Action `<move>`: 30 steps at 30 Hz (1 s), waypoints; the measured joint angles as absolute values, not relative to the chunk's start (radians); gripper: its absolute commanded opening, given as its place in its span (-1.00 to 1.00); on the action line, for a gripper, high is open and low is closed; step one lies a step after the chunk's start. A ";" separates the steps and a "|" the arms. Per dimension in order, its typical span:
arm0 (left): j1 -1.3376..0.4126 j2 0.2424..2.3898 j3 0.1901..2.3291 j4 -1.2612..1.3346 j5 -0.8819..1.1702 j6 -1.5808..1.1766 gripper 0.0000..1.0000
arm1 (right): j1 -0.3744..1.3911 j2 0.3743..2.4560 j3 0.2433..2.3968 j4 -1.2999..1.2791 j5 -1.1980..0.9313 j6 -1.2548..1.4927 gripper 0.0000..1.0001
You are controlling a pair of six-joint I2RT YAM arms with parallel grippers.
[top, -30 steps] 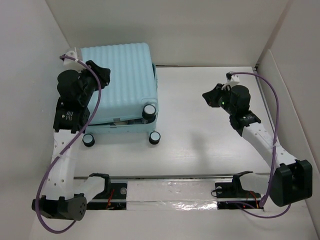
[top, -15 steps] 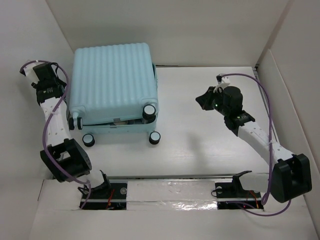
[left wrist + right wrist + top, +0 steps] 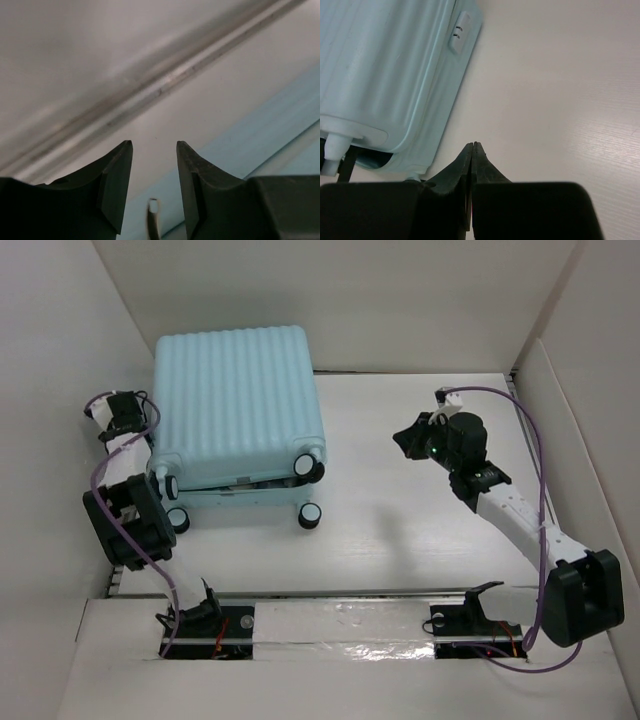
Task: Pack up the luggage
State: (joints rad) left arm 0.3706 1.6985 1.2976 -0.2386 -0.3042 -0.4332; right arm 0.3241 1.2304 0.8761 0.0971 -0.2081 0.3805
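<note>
The luggage (image 3: 235, 400), a pale aqua ribbed hard-shell suitcase, lies flat at the table's back left with its wheels (image 3: 311, 515) toward me. A dark gap shows along its near edge, between the two shells. My left gripper (image 3: 135, 415) is beside its left side, open and empty. In the left wrist view (image 3: 154, 145) the suitcase's edge (image 3: 280, 135) is at lower right and a small white-tipped tab (image 3: 153, 207) hangs between the fingers. My right gripper (image 3: 405, 437) is shut and empty over the table, right of the suitcase. The right wrist view (image 3: 472, 146) shows the suitcase (image 3: 385, 75) at left.
White walls enclose the table on the left, back and right; the left wall (image 3: 60, 360) is close to my left arm. A metal rail (image 3: 340, 625) runs along the near edge. Bare tabletop (image 3: 400, 520) lies between the suitcase and my right arm.
My left arm has pulled off the suitcase top and folded down by its left side. The suitcase's upper shell has shifted slightly right. My right gripper has shifted a little left.
</note>
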 measured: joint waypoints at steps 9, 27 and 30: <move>0.225 1.557 0.948 0.041 -0.333 -0.635 -0.25 | 0.285 1.141 0.875 0.097 -0.078 0.393 -0.40; -0.470 1.090 0.457 0.298 -0.548 -0.797 -0.24 | 0.235 1.013 0.870 -0.013 0.097 0.415 -0.33; -0.662 1.080 0.468 0.264 -0.529 -0.812 -0.24 | 0.235 0.939 0.867 -0.025 0.124 0.415 -0.32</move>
